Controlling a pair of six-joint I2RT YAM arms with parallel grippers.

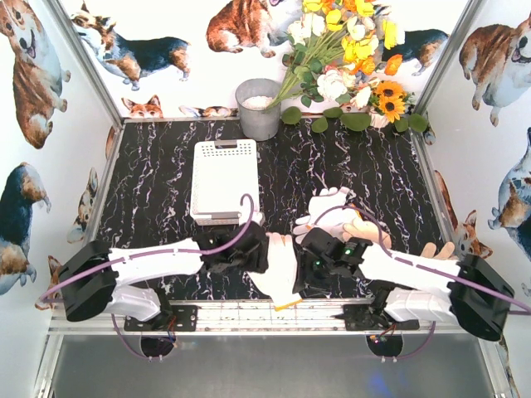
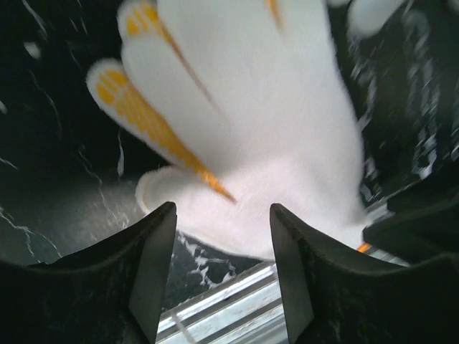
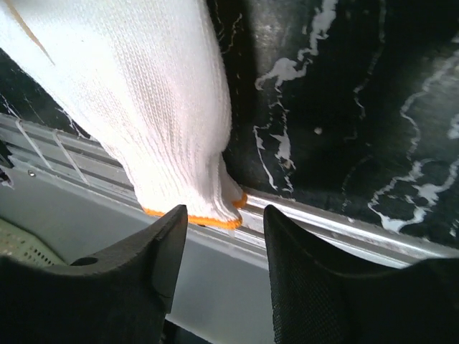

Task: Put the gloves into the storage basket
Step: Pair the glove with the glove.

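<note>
Lying at six o'clock on the desk (image 1: pixel 158 182), orange cuff over the near rail (image 1: pixel 207 308), the white glove (image 1: pixel 278 278) is flanked by the left pincer (image 2: pixel 222 215) and right pincer (image 3: pixel 226 215), jaws apart, nothing clamped. It is best pinched mid-palm, lifted clear, and carried to the storage basket (image 1: pixel 224 148) at eleven o'clock.

The black marbled table (image 1: pixel 158 174) carries a white perforated storage basket (image 1: pixel 225 178) left of centre. A grey metal bucket (image 1: pixel 259 109) and a bouquet (image 1: pixel 348 50) sit at the top. A white knit glove (image 1: pixel 280 269) lies at bottom centre, its cuff over the edge rail, and heaped gloves (image 1: pixel 328 211) lie right of centre.
</note>
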